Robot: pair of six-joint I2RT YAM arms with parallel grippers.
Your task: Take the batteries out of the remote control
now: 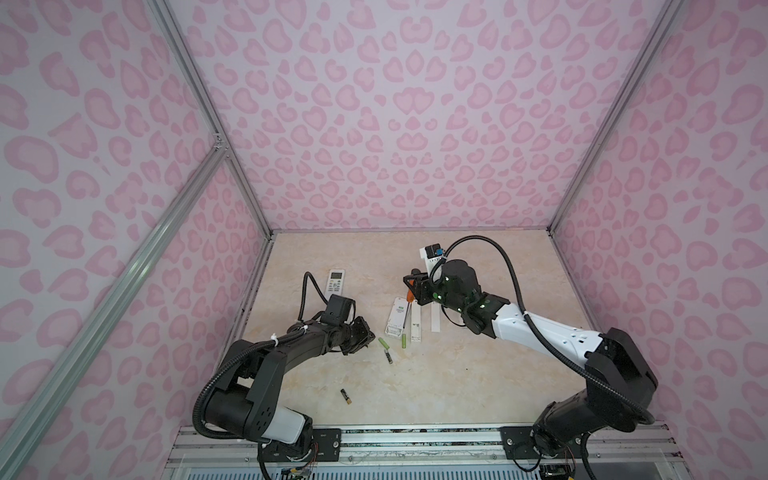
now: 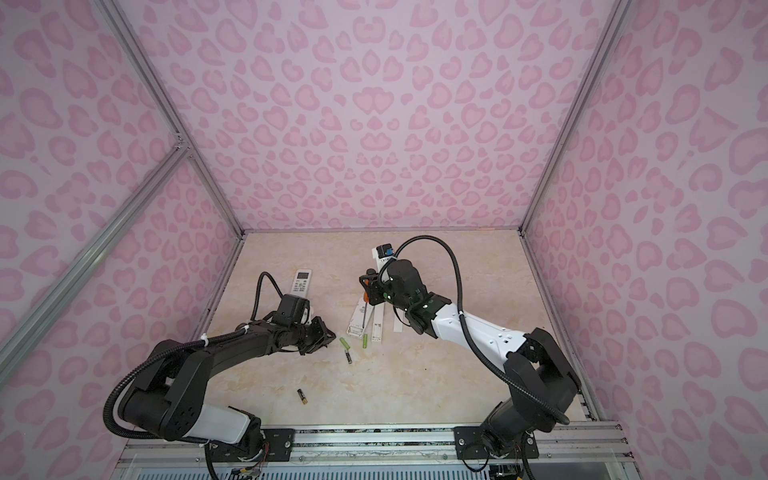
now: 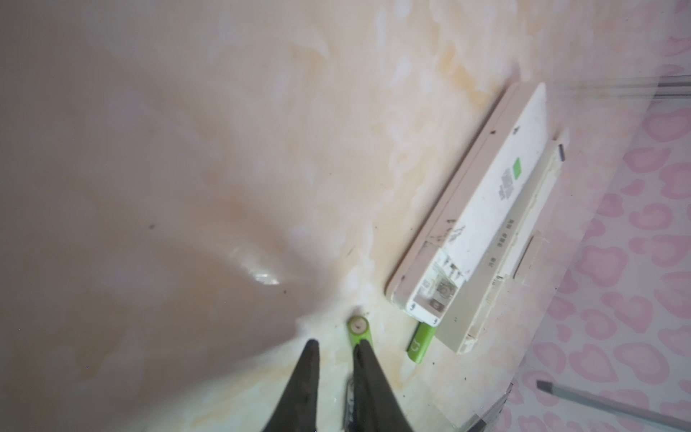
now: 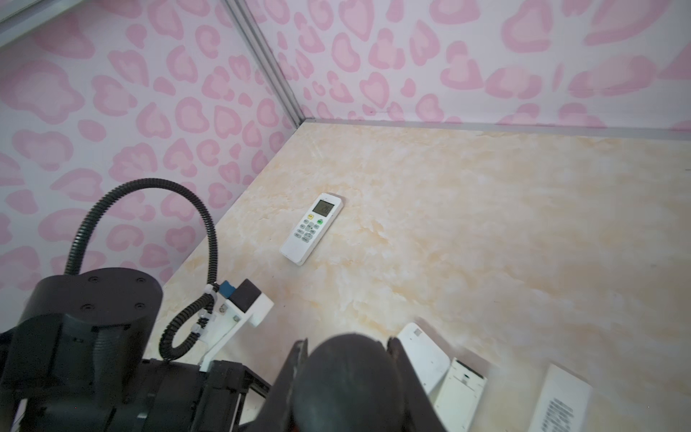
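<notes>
L gripper [image 3: 336, 346] sits low over the mid-worktop, a bit left of centre. Jaws stand a narrow gap apart and grip nothing; bare worktop shows btwn them in the left wrist view. One finger [image 3: 368, 370] overlaps the near end of a lime green battery [image 3: 357, 326] lying flat; can't tell if it touches. A 2nd lime battery [image 3: 420, 344] lies just off the opened end of the face-down remote [image 3: 497, 209], which has a green sticker on its back and metal contacts showing at that end. A 2nd remote body [image 3: 486, 310], cream-white, lies alongside it, touching or nearly so.

In both top views 4 batteries lie loose on the worktop. The 2 lime ones are near the middle, just beside the remotes' near ends. A third battery [image 1: 388, 356], part green and part dark, lies just beside them toward the front edge. A black battery w/ gold end [image 1: 345, 397] lies well apart, toward the front-left corner.

R gripper [image 4: 346, 342] is clamped on the screwdriver [image 1: 409, 294]. In the right wrist view both fingers hug the dark rounded top of the handle. The orange handle is over the far ends of the remotes and the shaft slants down along the face-down remote; can't tell if the tip touches.

A display remote [image 4: 312, 228] lies face up near the left edge, toward the far-left corner, well apart from the rest. A thin white cover strip [image 1: 434, 318] lies just right of the 2 remotes, partly under the R arm.
</notes>
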